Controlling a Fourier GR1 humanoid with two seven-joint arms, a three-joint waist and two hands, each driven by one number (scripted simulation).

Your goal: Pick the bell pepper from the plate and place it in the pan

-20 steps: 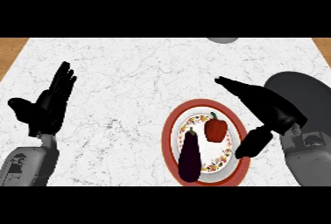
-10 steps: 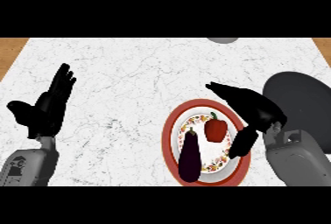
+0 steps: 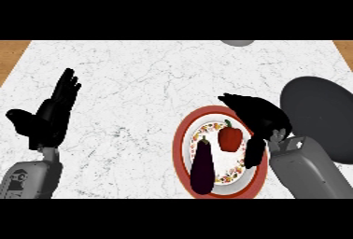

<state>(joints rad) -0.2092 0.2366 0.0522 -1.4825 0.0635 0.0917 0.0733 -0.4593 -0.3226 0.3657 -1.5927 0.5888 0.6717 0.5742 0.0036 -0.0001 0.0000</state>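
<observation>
Bell pepper (image 3: 230,138) on unlabelled plate (image 3: 180,149)

The right hand (image 3: 258,116) is hovering at the view's right, its grey forearm (image 3: 310,170) rising from the lower edge and angling up and to the left, the fingers (image 3: 234,100) spread and gently bent with the thumb (image 3: 254,154) hanging apart below them, gripping nothing. The left hand (image 3: 48,122) is resting at the view's left, fingers straight and pointing up, thumb splayed outward.
</observation>
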